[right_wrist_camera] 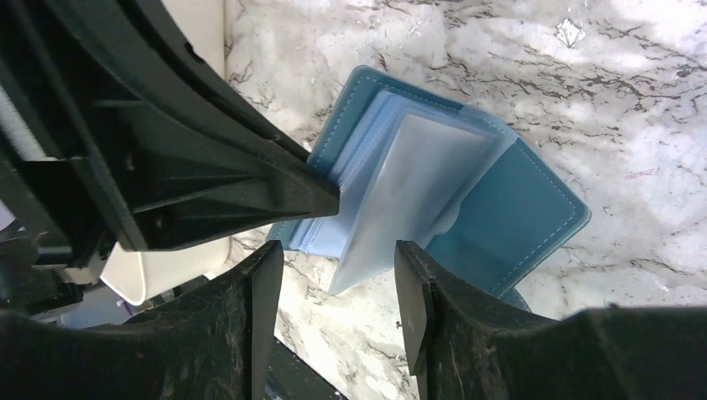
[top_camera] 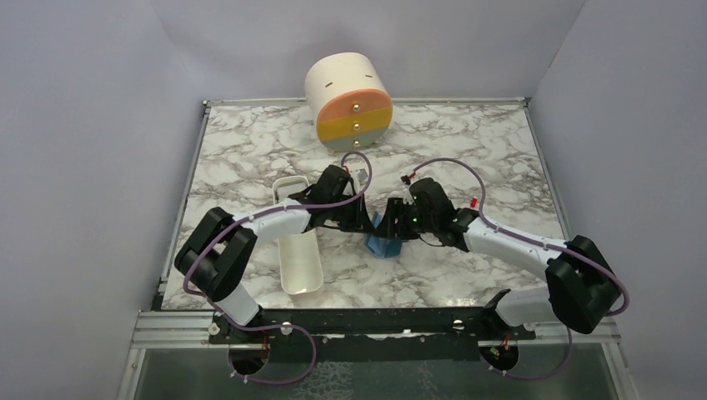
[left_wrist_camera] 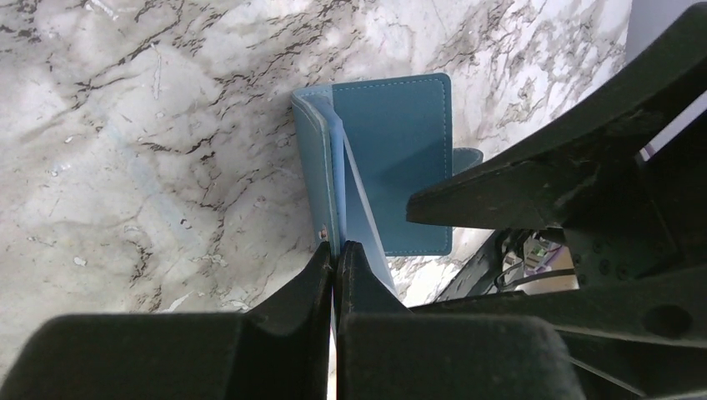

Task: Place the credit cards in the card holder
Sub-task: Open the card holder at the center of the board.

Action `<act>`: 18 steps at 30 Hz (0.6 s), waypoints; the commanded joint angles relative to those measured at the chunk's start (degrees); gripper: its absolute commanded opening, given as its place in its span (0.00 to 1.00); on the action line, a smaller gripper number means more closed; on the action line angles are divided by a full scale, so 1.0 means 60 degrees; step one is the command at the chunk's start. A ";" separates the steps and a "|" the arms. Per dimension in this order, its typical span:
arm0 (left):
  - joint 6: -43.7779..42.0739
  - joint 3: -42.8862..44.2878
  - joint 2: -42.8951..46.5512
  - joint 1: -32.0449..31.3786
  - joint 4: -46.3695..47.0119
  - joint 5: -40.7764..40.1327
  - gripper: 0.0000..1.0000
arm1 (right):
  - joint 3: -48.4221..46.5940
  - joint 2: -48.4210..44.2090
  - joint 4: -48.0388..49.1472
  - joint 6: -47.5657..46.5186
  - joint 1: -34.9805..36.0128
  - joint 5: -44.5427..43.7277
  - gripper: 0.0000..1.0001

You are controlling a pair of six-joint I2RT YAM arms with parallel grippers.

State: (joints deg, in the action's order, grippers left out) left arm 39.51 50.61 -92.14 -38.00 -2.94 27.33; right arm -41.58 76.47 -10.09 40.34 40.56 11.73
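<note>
The blue card holder (top_camera: 382, 244) lies open on the marble table between my two grippers. In the left wrist view the card holder (left_wrist_camera: 400, 150) shows its blue cover and a snap stud near my fingertips. My left gripper (left_wrist_camera: 335, 250) is shut on the edge of its left flap and shows in the top view (top_camera: 365, 223). In the right wrist view the card holder (right_wrist_camera: 534, 217) has clear plastic sleeves (right_wrist_camera: 417, 183) fanned up. My right gripper (right_wrist_camera: 338, 271) is open, just above and near the sleeves, holding nothing; it also shows in the top view (top_camera: 395, 227). No credit cards show in any view.
A long white tray (top_camera: 302, 267) lies left of the card holder, under my left arm; its end shows in the right wrist view (right_wrist_camera: 158, 279). A cream cylinder with orange, yellow and grey drawers (top_camera: 350, 100) stands at the back. Metal rails edge the table.
</note>
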 commanded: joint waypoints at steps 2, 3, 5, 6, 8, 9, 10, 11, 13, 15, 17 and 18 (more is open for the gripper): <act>0.0339 -0.0250 0.0383 -0.0054 0.0477 -0.0246 0.00 | 0.0292 0.0321 0.0862 0.0369 0.0067 0.0216 0.53; 0.0386 -0.0302 0.0398 -0.0054 0.0518 -0.0265 0.00 | 0.0305 0.0366 0.0892 0.0395 0.0067 0.0190 0.53; 0.0475 -0.0392 0.0419 -0.0054 0.0592 -0.0310 0.00 | 0.0326 0.0466 0.1080 0.0431 0.0067 0.0216 0.54; 0.0511 -0.0426 0.0428 -0.0054 0.0629 -0.0320 0.00 | 0.0339 0.0536 0.1163 0.0450 0.0067 0.0269 0.54; 0.0609 -0.0485 0.0424 -0.0054 0.0679 -0.0309 0.00 | 0.0361 0.0676 0.1290 0.0515 0.0067 0.0353 0.55; 0.0639 -0.0507 0.0431 -0.0061 0.0711 -0.0300 0.00 | 0.0380 0.0770 0.1343 0.0530 0.0067 0.0396 0.55; 0.0661 -0.0530 0.0443 -0.0055 0.0743 -0.0294 0.00 | 0.0384 0.0827 0.1375 0.0561 0.0067 0.0418 0.55; 0.0682 -0.0540 0.0453 -0.0054 0.0758 -0.0293 0.00 | 0.0414 0.0867 0.1410 0.0582 0.0067 0.0431 0.55; 0.0695 -0.0573 0.0485 -0.0066 0.0757 -0.0311 0.00 | 0.0447 0.0926 0.1420 0.0613 0.0067 0.0387 0.55; 0.0696 -0.0588 0.0515 -0.0063 0.0781 -0.0326 0.00 | 0.0491 0.0957 0.1442 0.0612 0.0067 0.0292 0.53; 0.0718 -0.0599 0.0526 -0.0068 0.0781 -0.0329 0.00 | 0.0492 0.1023 0.1412 0.0567 0.0067 0.0241 0.52; 0.0732 -0.0589 0.0526 -0.0068 0.0783 -0.0321 0.00 | 0.0493 0.1050 0.1386 0.0551 0.0067 0.0199 0.51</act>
State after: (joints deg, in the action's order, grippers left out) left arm 43.16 47.33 -91.07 -38.00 -0.25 26.00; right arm -39.35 81.54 -3.66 43.46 40.56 12.99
